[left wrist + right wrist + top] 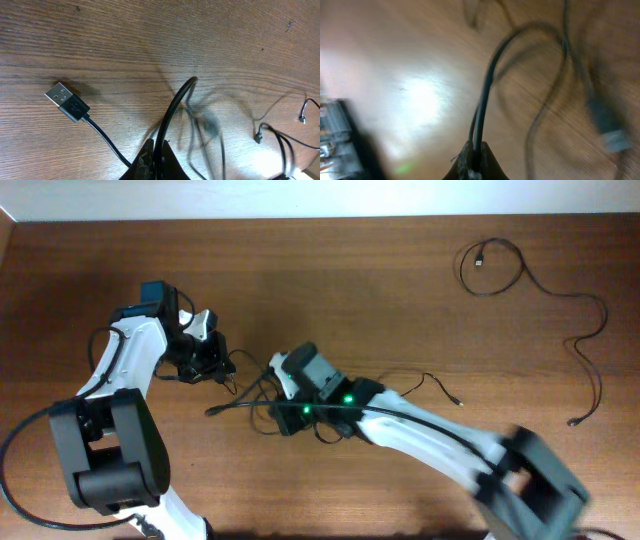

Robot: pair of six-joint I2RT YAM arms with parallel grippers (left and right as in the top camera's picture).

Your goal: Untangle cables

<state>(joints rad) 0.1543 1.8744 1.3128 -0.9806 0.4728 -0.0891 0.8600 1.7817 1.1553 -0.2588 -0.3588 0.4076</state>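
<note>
A tangle of thin black cables [250, 392] lies on the wooden table between my two grippers. My left gripper [222, 372] sits at the tangle's left edge and is shut on a black cable [175, 107] that arches up from its fingertips [160, 161]. Beside it lies a USB plug [67, 101] on its own cord. My right gripper [272, 412] is at the tangle's right side, shut on a black cable [487, 90] that rises from its jaws [476, 162]. The right wrist view is blurred, with a plug [612, 140] at its right.
A separate long black cable [530, 280] loops at the table's far right corner and trails down to a plug [574, 421]. Another strand ends in a small plug [457, 400] right of the right arm. Two small plug ends [258, 136] lie beyond the left gripper.
</note>
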